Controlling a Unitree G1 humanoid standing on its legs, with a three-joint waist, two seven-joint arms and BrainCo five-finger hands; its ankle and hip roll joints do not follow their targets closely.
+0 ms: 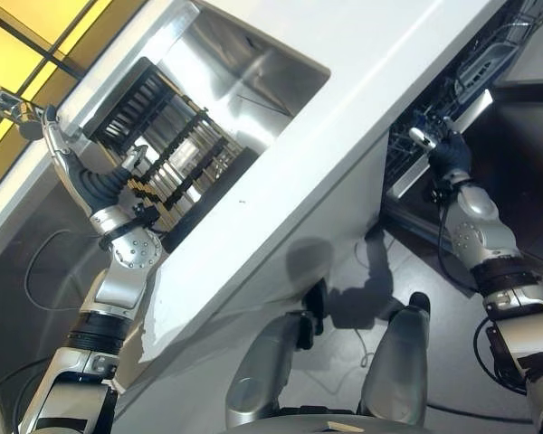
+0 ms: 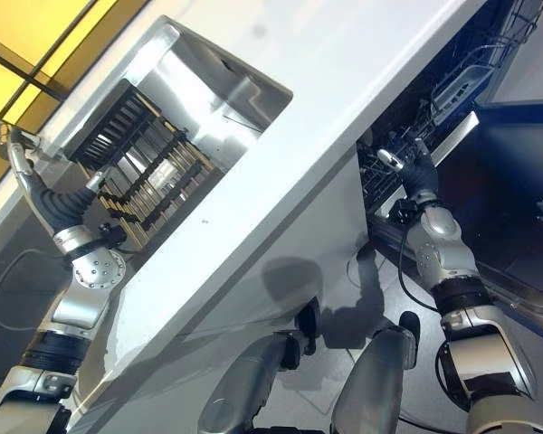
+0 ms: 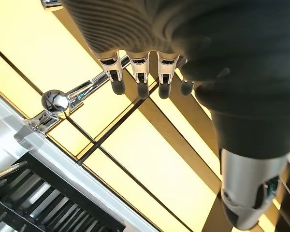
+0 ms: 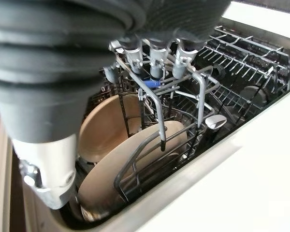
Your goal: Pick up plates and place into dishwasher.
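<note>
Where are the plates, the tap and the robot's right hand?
plates (image 4: 102,181): right wrist view, face of the front tan plate in the dishwasher rack.
tap (image 3: 54,101): left wrist view, its shiny round knob.
right hand (image 2: 420,174): right eye view, its dark back.

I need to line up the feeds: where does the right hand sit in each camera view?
Left eye view: right hand at upper right, reaching into the dishwasher rack.
Right eye view: right of centre, at the same rack.
Left wrist view: not visible here.
Right wrist view: along the top, fingers over the rack wires above two tan plates.
Shared landmark: the white counter.
</note>
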